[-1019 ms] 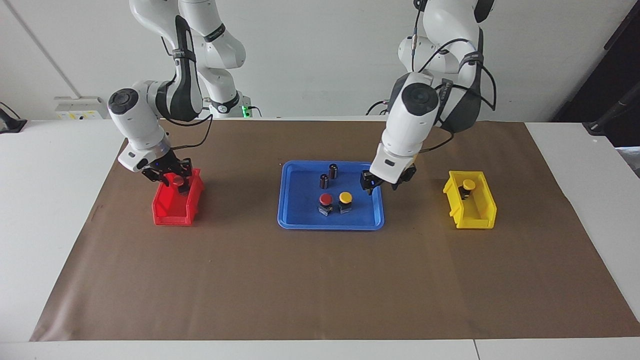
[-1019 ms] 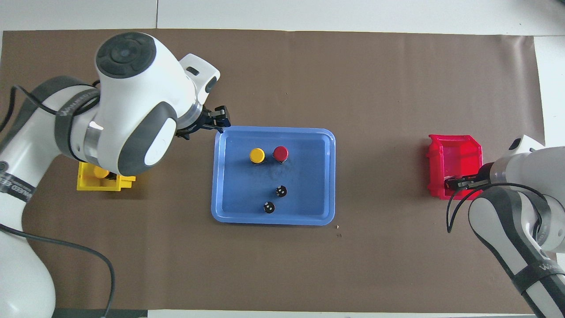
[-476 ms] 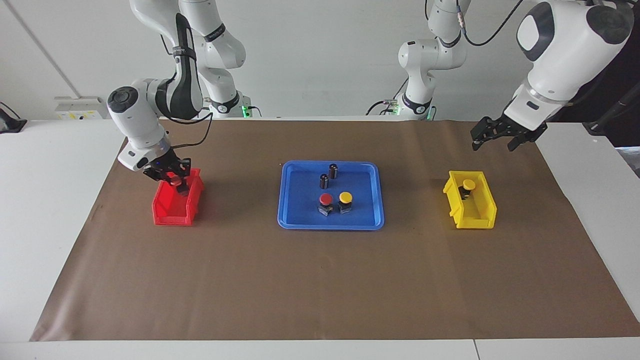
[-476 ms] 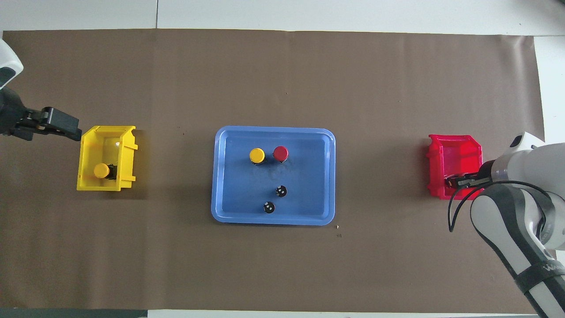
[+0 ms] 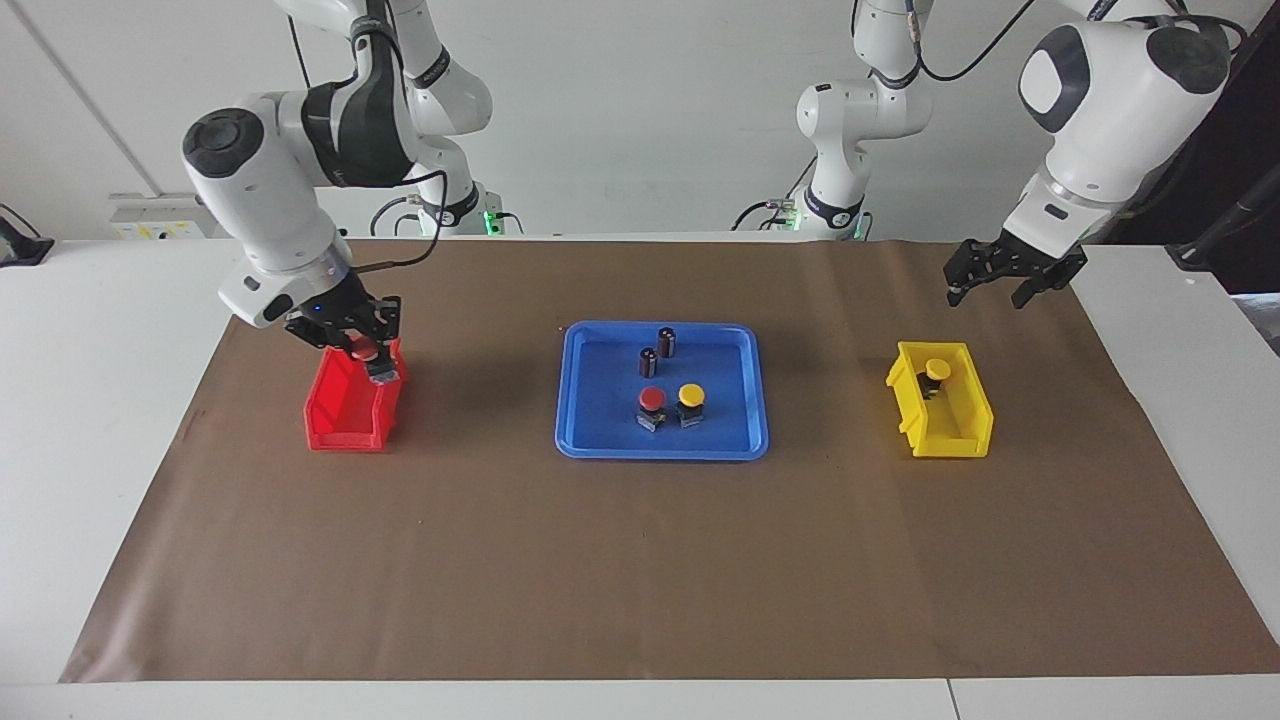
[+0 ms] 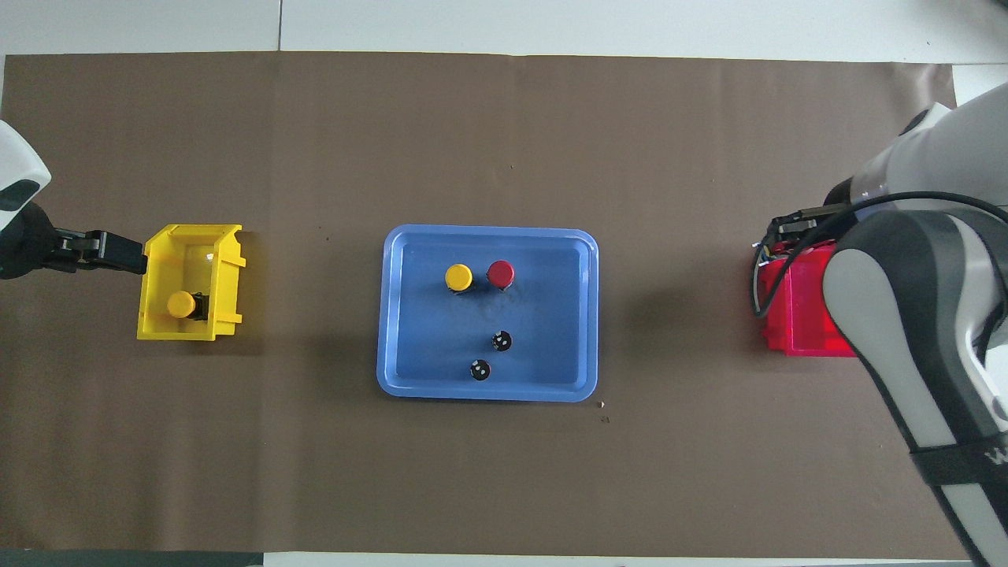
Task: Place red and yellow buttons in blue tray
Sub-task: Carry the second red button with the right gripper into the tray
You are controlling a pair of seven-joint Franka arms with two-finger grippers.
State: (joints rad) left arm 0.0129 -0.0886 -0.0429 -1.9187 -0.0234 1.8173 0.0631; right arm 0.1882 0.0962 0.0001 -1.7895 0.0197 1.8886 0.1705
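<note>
Right gripper (image 5: pixel 362 350) is hanging over the red bin (image 5: pixel 345 420), fingers clamped on a red button (image 5: pixel 364 349). Left gripper (image 5: pixel 1008 275) is hovering spread and empty over the paper by the yellow bin (image 5: pixel 960 420), where one yellow button (image 5: pixel 937 370) is sitting. Blue tray (image 5: pixel 590 440) is holding a second red button (image 5: pixel 651 399) and a second yellow button (image 5: pixel 690 396). Arm lettering is probably "WA…", partly cut off.

My right gripper (image 5: pixel 362 350) hung raised at the right arm's end of the bench, wrist bent down, fingers (image 5: pixel 384 367) clamped on a red-capped button (image 5: pixel 364 349) (lifted clear). My left gripper (image 5: pixel 1005 277) hovered raised at the other end, fingers (image 5: pixel 957 279) spread and pointing down.
</note>
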